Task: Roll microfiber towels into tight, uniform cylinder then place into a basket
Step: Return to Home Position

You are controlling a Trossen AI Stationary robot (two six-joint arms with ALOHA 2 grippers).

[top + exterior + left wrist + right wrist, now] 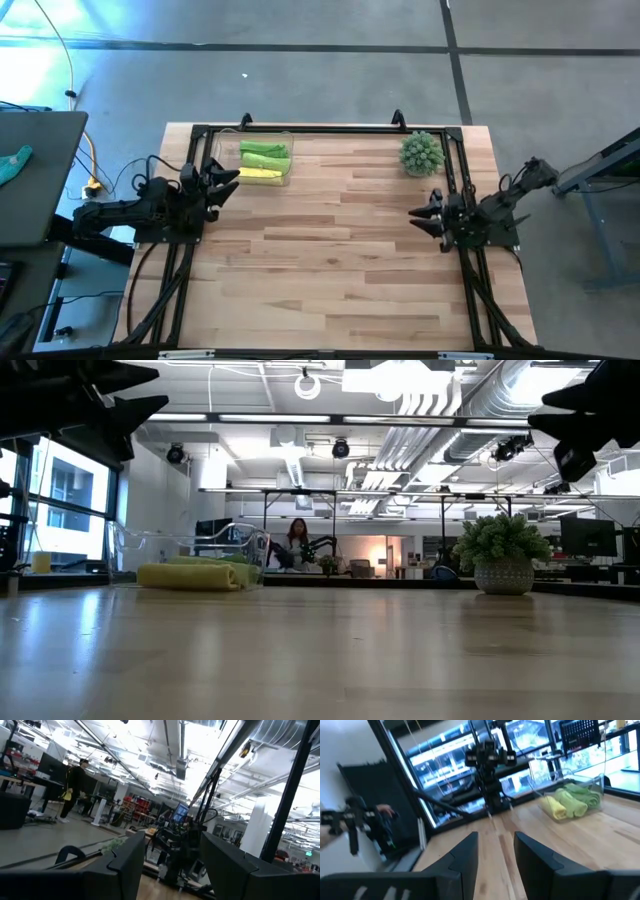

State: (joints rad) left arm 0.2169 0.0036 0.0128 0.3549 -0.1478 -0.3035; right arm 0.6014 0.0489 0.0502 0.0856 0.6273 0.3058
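Observation:
The clear plastic basket (284, 141) stands at the table's far left and holds three rolled towels side by side: two light green (265, 155) and one pale yellow (260, 174). They also show in the low view (190, 575) and in the right wrist view (572, 799). My left gripper (228, 185) is open and empty, raised at the table's left edge near the basket. My right gripper (420, 218) is open and empty, raised near the table's right edge.
A spiky round green plant (421, 152) in a pot stands at the far right of the table. A black frame runs along the table's far, left and right edges. A person (297, 543) sits in the room far beyond the table.

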